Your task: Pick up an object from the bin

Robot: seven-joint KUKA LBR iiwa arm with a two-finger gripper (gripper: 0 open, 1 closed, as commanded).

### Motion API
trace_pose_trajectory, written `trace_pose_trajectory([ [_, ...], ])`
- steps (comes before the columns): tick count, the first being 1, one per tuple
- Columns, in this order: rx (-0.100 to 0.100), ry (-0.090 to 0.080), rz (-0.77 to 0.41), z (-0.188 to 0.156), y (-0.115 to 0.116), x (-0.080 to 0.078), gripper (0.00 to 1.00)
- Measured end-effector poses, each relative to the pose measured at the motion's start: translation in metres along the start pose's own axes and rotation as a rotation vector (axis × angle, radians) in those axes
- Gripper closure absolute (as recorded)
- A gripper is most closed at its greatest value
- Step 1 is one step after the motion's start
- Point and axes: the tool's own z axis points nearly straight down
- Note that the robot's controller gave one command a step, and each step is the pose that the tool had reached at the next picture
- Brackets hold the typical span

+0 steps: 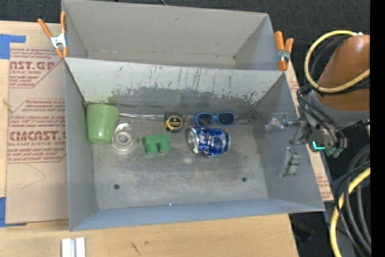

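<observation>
My gripper (287,144) hangs over the bin's right sloping wall, its two metal fingers apart and nothing between them; it is open. Nearest to it, left of it on the bin floor, lies a crushed blue can (208,141) on its side. Just behind the can, against the back wall, rests a pair of blue sunglasses (215,119). A small round yellow-and-black tape measure (174,123) sits to the left of the sunglasses. The gripper touches none of these.
Further left lie a small green block (156,144), a clear little cup (123,139) and a light green cup (102,123) tipped on its side by the left wall. The arm with its orange cover and yellow cables stands outside the bin's right rim.
</observation>
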Motion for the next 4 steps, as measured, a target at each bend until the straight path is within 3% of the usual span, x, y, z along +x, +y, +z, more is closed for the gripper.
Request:
trace_pose_trajectory([
  [1,-0.002,-0.005,0.020,0.126,0.054,-0.062,0.00],
  [2,-0.004,-0.009,0.136,0.122,0.146,-0.068,0.00],
  [3,0.001,-0.007,0.141,0.122,0.141,-0.068,1.00],
  [4,-0.001,-0.017,0.118,0.000,0.155,-0.075,1.00],
])
